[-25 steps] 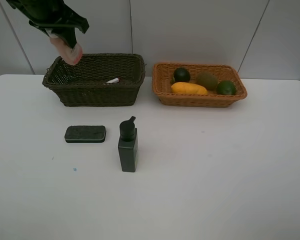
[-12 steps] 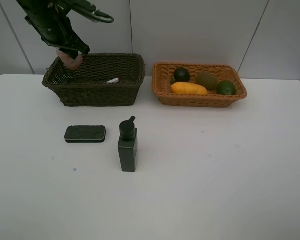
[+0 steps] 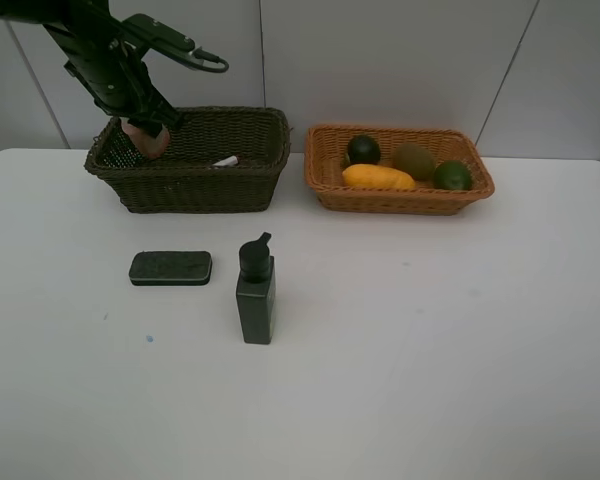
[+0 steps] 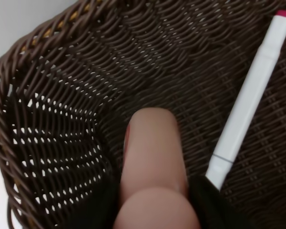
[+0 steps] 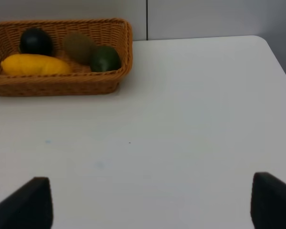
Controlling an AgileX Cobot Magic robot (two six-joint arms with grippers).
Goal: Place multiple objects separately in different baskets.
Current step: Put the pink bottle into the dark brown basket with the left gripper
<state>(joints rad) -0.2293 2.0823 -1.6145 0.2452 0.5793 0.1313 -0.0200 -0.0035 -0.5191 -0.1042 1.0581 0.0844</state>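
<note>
My left gripper (image 3: 138,112) is shut on the pink bottle (image 3: 146,139) (image 4: 152,157), which dips into the left end of the dark basket (image 3: 195,185) (image 4: 62,119). The white marker (image 3: 226,160) (image 4: 250,95) lies on that basket's floor beside the bottle. On the table stand the black pump bottle (image 3: 255,290) and the flat black block (image 3: 170,268). The orange basket (image 3: 400,198) (image 5: 57,86) holds the mango (image 3: 378,178) (image 5: 33,64), lime (image 3: 452,176) (image 5: 104,58), kiwi (image 3: 414,160) (image 5: 77,45) and mangosteen (image 3: 363,150) (image 5: 35,41). My right gripper (image 5: 152,205) hangs open over bare table.
The white table (image 3: 430,330) stretches wide in front of both baskets. A grey panelled wall stands close behind them. The table's right edge shows in the right wrist view.
My left arm has come down and slightly right, lowering the pink bottle from above the rim into the dark basket's left end. Everything else is still.
</note>
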